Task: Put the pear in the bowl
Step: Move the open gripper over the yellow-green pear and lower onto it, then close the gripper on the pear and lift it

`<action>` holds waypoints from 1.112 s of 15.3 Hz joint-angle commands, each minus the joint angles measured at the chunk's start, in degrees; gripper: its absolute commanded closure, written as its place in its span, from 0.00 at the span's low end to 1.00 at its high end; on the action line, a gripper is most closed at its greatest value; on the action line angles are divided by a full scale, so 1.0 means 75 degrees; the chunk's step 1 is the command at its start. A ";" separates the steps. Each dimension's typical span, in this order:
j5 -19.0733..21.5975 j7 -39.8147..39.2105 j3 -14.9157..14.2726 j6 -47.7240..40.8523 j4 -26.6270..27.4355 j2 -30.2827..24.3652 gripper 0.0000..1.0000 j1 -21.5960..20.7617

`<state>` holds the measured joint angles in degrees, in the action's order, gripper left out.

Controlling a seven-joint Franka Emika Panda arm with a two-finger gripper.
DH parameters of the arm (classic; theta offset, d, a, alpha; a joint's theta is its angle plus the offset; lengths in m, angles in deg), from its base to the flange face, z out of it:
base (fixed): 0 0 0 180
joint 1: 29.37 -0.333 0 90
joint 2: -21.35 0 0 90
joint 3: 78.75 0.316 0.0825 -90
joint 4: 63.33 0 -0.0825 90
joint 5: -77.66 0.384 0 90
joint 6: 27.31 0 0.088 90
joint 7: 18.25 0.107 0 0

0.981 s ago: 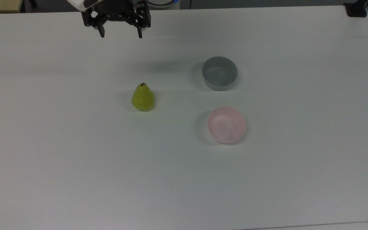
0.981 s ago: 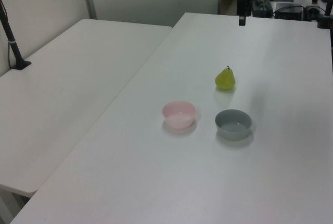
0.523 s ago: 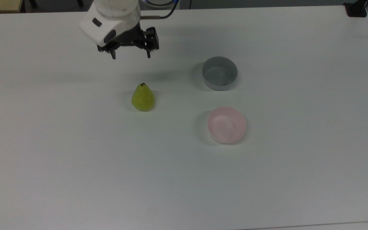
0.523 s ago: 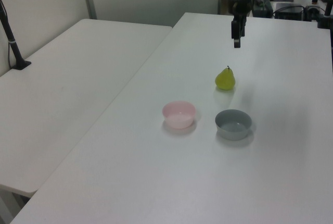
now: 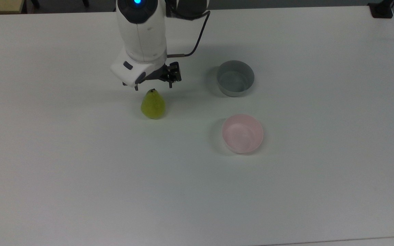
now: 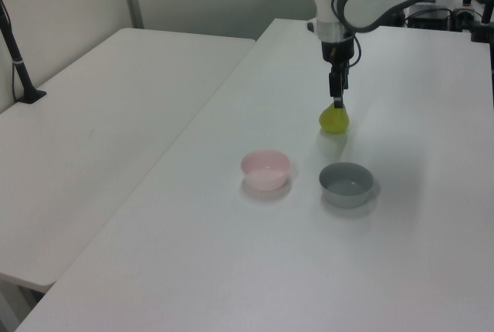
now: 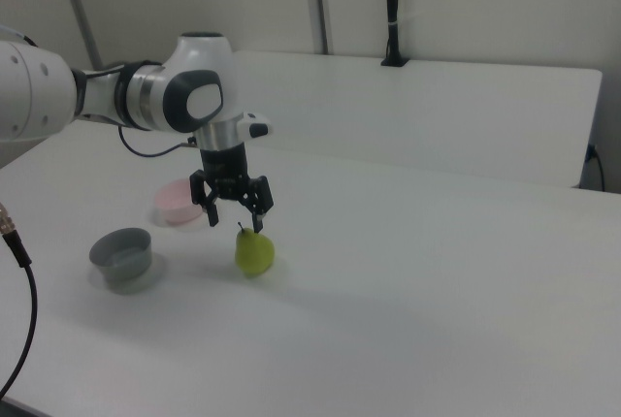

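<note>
Approach step: above the small glossy yellow-green pear [image 5: 153, 105], upright on the white table [image 5: 80, 177], hangs the black two-finger gripper [image 7: 233, 215], fingers spread. Next, by judgement: descend, straddle, close. The pale pink round shallow bowl [image 5: 242, 133] lies to the top view's right, nearer than the grey straight-sided bowl [image 5: 235, 78].

Arm advancing from table's far edge in top view toward pear [image 5: 153, 104], now reaching well over table. Gripper [image 5: 153, 85] descending: a second ago high near top view's upper edge, half a second ago partway, now hanging just above pear's stem with fingers spread either side. In left view, gripper [image 6: 337, 94] dropping from top of frame to just over pear [image 6: 334, 119]. White wrist housing and blue light coming into top view.
</note>
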<state>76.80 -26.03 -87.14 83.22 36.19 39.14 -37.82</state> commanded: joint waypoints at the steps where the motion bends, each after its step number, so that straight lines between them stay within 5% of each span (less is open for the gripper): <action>1: -0.0307 -0.0053 -0.0065 0.0496 0.0229 0.0264 0.00 -0.0151; 9: -0.0553 -0.0006 -0.0065 0.1037 0.0382 0.0639 0.00 -0.0163; 14: -0.0670 0.0041 -0.0065 0.1025 0.0370 0.0616 0.62 -0.0174; 17: -0.0670 0.0053 -0.0065 0.0955 0.0370 0.0476 0.76 -0.0151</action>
<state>72.54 -25.99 -87.15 89.22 37.58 44.35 -38.46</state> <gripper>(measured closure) 0.322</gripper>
